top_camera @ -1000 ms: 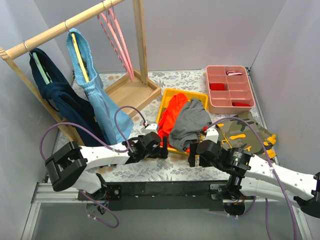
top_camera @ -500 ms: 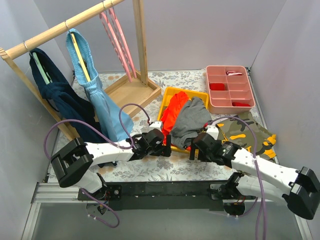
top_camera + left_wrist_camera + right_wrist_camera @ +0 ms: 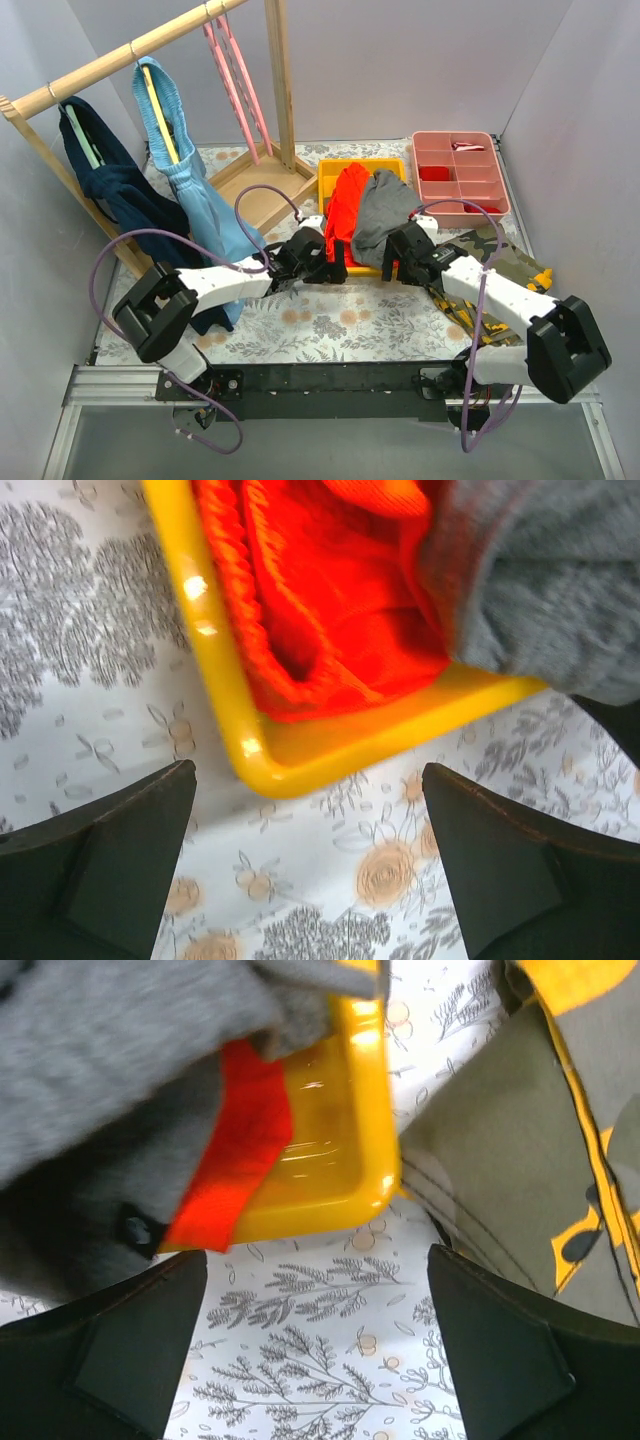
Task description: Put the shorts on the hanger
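The dark grey shorts (image 3: pixel 385 212) lie heaped in the yellow tray (image 3: pixel 335 172), beside a bright orange garment (image 3: pixel 345 208). Two pink hangers (image 3: pixel 236 88) hang from the wooden rail (image 3: pixel 110 62) at the back, far from both grippers. My left gripper (image 3: pixel 335 270) is open and empty at the tray's near left corner. In the left wrist view (image 3: pixel 310 865) the tray corner (image 3: pixel 290 765) lies just ahead of it. My right gripper (image 3: pixel 394 268) is open and empty at the tray's near right corner (image 3: pixel 365 1175). The shorts (image 3: pixel 110 1070) hang over the tray edge there.
Light blue shorts (image 3: pixel 195 195) on a yellow hanger and a navy garment (image 3: pixel 125 195) hang on the rail at left. The rack's wooden base (image 3: pixel 262 185) is left of the tray. A pink compartment box (image 3: pixel 460 175) stands at back right. A camouflage garment (image 3: pixel 505 268) lies at right.
Both arms have reached forward, and the yellow tray with both garments has slid away from the arm bases and turned a little. Both grippers stay open.
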`<state>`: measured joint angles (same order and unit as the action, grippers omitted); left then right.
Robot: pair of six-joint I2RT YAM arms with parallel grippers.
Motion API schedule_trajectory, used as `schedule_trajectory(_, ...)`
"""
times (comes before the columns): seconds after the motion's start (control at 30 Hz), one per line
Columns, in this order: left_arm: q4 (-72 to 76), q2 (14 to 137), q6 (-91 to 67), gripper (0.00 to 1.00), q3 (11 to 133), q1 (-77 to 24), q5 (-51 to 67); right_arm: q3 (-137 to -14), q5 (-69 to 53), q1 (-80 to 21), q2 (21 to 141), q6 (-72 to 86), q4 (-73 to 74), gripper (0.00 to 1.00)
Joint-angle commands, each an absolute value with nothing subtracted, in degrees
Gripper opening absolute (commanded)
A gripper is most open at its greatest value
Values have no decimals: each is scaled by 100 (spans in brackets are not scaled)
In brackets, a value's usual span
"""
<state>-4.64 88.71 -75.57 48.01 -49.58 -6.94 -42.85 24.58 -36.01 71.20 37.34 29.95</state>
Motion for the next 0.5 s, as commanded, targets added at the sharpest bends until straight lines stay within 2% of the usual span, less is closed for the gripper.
schedule_trajectory(0.0,-378,9315,-7418,97,5421,-4589,-378,-4956,2558,-3253,7566,3367,2356,99)
schedule_trajectory(0.2,-650,10177,-7348,97,6485,-4325,-290,-5510,2216,-3120,8138,3296,2127,99)
schedule_trajectory(0.47,-861,10319,-7242,96,6856,-4228,-106,-5037,1618,-3199,8095,3419,1618,98)
